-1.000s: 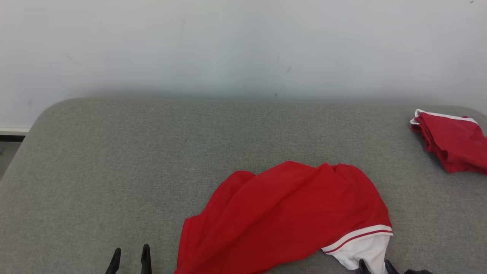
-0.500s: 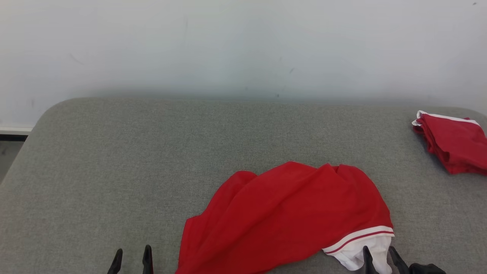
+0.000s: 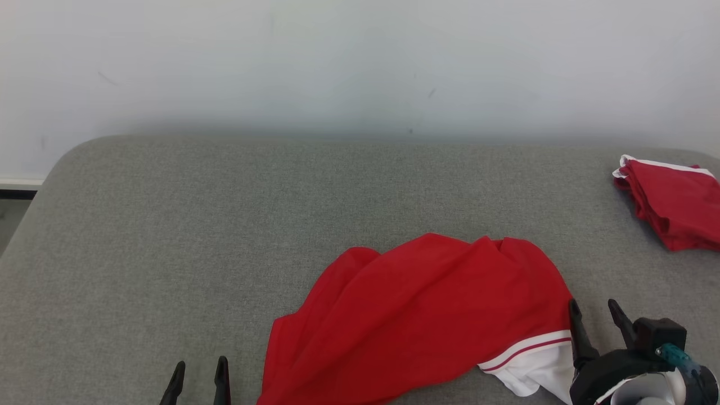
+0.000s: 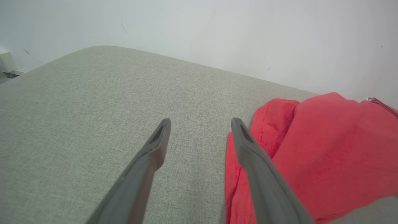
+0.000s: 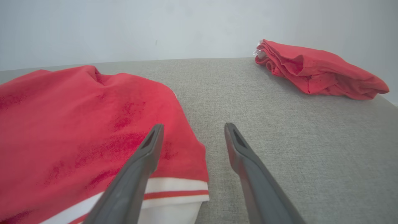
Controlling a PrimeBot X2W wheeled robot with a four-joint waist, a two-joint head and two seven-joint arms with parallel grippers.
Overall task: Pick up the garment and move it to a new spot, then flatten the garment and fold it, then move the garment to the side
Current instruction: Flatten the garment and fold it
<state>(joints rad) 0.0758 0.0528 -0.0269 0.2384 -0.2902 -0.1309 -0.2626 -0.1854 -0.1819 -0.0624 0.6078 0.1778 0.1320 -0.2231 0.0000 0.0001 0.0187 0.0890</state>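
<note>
On the near half of the grey fabric-covered counter (image 3: 225, 225), head view: one loose red garment with a white hem band and thin red stripe (image 3: 427, 315), crumpled, hem corner towards the near right. Left gripper (image 3: 201, 363), lower left, fingers apart, over bare counter just beside the garment's left edge. Right gripper (image 3: 592, 304), lower right, fingers apart, at the garment's right edge just above the hem band; contact cannot be told. One folded red cloth with white trim (image 3: 672, 205), far right, well apart from the loose garment. Plain pale wall (image 3: 337, 67) behind.

Left wrist view: the two dark fingers spread. Bare counter shows between them. The right-hand finger overlaps the garment's bunched red edge.

Right wrist view: the two dark fingers spread. The left-hand finger lies across the red cloth and white hem band; the right-hand finger lies over bare counter. The garment's side edge runs between them. The folded red cloth sits beyond, upper right, near the wall.
</note>
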